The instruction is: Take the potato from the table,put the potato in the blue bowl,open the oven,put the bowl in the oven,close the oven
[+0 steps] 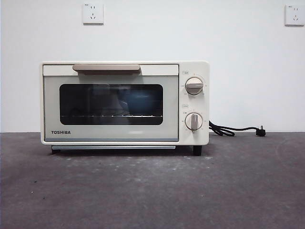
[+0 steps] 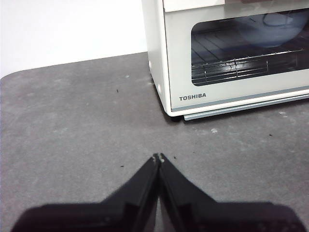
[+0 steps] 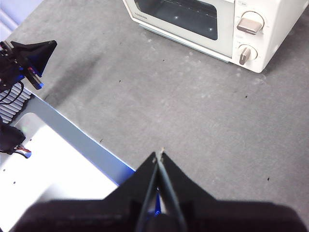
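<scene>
Black jaws of the left gripper (image 2: 158, 157) are pressing together tip to tip, gripping nothing, hovering over bare table (image 2: 72, 125) near the front corner of the oven (image 2: 193, 96) by the TOSHIBA mark. Jaws of the right gripper (image 3: 159, 153) are likewise meeting at a point w/ nothing between them, hanging above the table's near edge, well apart from the oven. From the right wrist view, the left gripper is also showing as a dark wedge at the picture's edge. Beyond both, the oven is sitting on the table w/ its glass door shut, beige handle (image 1: 106, 68) up top, two knobs (image 1: 194, 86) beside the door. Behind the glass, the blue bowl (image 2: 273, 29) is resting on the wire rack (image 2: 236, 67). Potato: not discernible thru the dark glass. Black cord (image 1: 233, 130) is trailing off behind the oven along the table.
</scene>
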Controlling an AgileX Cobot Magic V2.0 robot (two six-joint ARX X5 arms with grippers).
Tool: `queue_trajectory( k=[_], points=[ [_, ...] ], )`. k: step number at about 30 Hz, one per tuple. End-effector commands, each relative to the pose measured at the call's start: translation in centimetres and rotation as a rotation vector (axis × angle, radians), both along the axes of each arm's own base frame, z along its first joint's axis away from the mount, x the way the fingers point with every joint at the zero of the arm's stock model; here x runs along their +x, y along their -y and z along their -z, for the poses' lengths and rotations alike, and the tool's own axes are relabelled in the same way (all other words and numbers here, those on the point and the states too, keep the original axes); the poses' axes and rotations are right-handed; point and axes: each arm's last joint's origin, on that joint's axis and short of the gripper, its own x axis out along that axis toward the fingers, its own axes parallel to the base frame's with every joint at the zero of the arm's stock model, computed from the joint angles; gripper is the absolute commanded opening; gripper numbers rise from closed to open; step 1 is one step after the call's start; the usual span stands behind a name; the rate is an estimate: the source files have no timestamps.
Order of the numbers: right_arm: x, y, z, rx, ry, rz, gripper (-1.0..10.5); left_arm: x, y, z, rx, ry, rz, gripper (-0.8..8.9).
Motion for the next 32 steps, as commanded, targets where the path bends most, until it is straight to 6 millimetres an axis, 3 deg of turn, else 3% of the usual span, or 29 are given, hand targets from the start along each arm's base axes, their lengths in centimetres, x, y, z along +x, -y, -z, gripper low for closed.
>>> queue_trajectory(
  k=[1,8,11,14,21,32],
  points=[
    [-0.1,0.0,0.0,0.003,0.000,0.003,0.0,0.0,0.0,0.4,-0.009,-0.008,-0.008,-0.04],
    [-0.4,1.5,-0.5,-0.036,0.153,0.038,0.0,0.0,0.0,0.4,-0.009,-0.008,-0.008,-0.04],
    [-0.8,2.7,-0.6,0.036,0.266,0.121,0.0,0.0,0.0,0.4,-0.009,-0.008,-0.008,-0.04],
    [-1.2,3.6,0.6,0.107,0.365,0.175,0.0,0.0,0.0,0.4,-0.009,-0.008,-0.008,-0.04],
    [-0.7,4.8,6.5,0.137,0.629,0.325,0.0,0.0,0.0,0.4,-0.009,-0.008,-0.008,-0.04],
    [0.8,5.3,17.9,0.145,0.742,0.398,0.0,0.0,0.0,0.4,-0.009,-0.007,-0.008,-0.04]
  ],
)
